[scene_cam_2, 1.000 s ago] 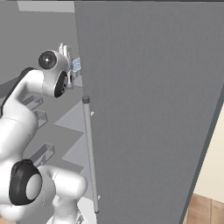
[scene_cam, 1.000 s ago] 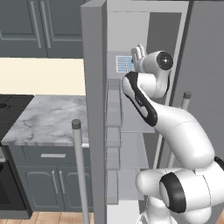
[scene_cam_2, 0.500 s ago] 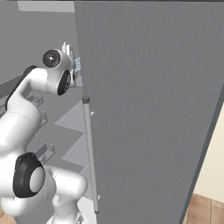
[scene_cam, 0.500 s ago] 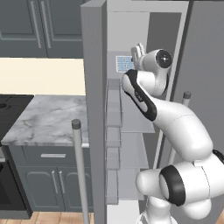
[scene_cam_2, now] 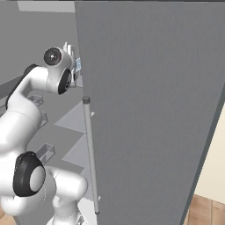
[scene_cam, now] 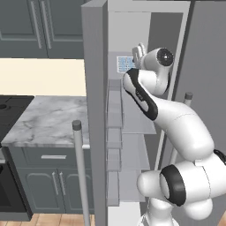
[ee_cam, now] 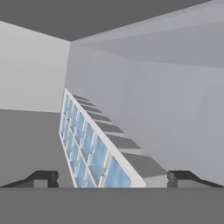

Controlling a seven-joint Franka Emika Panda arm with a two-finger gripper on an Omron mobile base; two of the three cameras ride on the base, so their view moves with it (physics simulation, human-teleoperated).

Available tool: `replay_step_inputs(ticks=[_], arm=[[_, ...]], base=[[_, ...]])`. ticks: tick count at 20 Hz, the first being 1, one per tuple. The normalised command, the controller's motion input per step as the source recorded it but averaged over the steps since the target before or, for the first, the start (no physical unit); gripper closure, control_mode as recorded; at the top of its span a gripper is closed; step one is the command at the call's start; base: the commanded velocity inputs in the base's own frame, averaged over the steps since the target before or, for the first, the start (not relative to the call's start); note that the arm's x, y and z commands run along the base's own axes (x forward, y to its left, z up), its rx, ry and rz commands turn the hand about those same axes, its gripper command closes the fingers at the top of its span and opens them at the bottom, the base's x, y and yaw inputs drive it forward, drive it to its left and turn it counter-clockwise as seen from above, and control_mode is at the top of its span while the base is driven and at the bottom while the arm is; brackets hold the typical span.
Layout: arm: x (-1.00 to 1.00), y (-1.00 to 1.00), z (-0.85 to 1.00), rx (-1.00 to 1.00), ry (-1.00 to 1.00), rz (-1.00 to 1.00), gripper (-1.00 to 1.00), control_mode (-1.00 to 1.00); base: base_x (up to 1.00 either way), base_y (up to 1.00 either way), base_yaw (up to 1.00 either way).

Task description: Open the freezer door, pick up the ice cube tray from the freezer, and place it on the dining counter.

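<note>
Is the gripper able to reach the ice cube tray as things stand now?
Probably yes: the freezer door stands open, and the open gripper is already at the ice cube tray, with nothing between them.

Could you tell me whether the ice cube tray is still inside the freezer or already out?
Inside: the ice cube tray lies in the freezer, ungripped between the open gripper's fingertips.

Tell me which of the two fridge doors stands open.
The freezer door on the left, edge-on with bins on its inner face, stands open. The plain grey door on the right remains closed.
</note>
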Motion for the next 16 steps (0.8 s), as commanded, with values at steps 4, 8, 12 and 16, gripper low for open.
replay_step_inputs(ticks=[4,8,12,16], arm=[[0.07,0.0,-0.01,0.0,0.0,0.0,-1.0,-1.0],[0.17,0.0,-0.05,0.0,0.0,0.0,-1.0,-1.0],[0.23,0.0,-0.02,0.0,0.0,0.0,-1.0,-1.0],[0.17,0.0,0.0,0.0,0.0,0.0,-1.0,-1.0]], base=[[0.0,0.0,0.0],[0.0,0.0,0.0],[0.0,0.0,0.0],[0.0,0.0,0.0]])
